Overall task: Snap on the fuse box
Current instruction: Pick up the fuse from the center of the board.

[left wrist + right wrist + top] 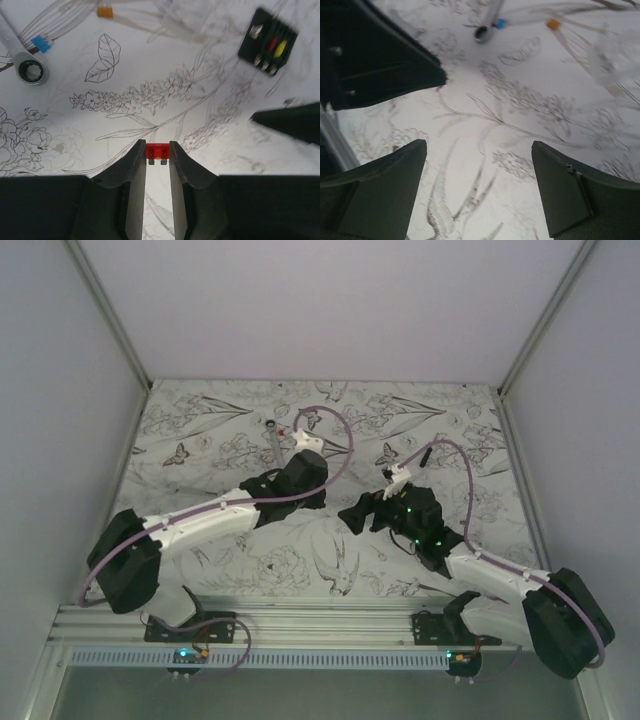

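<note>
The left pincer [157, 146] clenches a red fuse [156, 152] at its very tips (right pincer [479, 148] released); the fuse may slip before reaching the fuse box [267, 47] ahead-right.

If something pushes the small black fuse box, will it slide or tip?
The fuse box looks like a small, hard plastic block, so probably stiff and light. It lies face up on the patterned sheet with nothing visibly holding it, so a push would likely slide or turn it, not tip it.
</note>
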Motion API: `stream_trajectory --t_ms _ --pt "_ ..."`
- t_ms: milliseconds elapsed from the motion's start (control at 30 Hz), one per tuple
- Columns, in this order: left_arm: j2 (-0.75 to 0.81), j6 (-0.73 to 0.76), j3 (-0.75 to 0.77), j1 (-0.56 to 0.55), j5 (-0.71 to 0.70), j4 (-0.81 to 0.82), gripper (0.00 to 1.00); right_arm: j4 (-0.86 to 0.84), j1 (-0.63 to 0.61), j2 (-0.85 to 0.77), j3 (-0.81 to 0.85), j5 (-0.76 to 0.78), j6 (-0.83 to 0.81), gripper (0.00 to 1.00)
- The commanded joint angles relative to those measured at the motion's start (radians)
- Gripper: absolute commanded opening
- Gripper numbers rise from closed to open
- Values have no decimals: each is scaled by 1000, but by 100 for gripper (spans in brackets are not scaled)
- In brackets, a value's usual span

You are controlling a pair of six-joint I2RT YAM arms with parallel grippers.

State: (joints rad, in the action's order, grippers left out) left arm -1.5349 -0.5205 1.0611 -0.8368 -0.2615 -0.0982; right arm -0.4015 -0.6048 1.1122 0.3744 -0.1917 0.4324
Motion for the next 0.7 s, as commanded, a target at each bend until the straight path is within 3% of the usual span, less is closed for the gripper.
stream_trajectory --t_ms 0,300,500,667 --pt "86 -253 -49 6 -103 64 11 -277 -62 32 1 -36 41 90" --pt "237 -512 -147 -18 -202 86 7 -573 -144 159 -3 1 108 72" --pt "317 -546 -178 -38 -234 93 7 -630 -168 240 51 -23 122 54" --pt "332 -548 -181 -45 -226 96 7 -670 -184 281 74 -25 137 46"
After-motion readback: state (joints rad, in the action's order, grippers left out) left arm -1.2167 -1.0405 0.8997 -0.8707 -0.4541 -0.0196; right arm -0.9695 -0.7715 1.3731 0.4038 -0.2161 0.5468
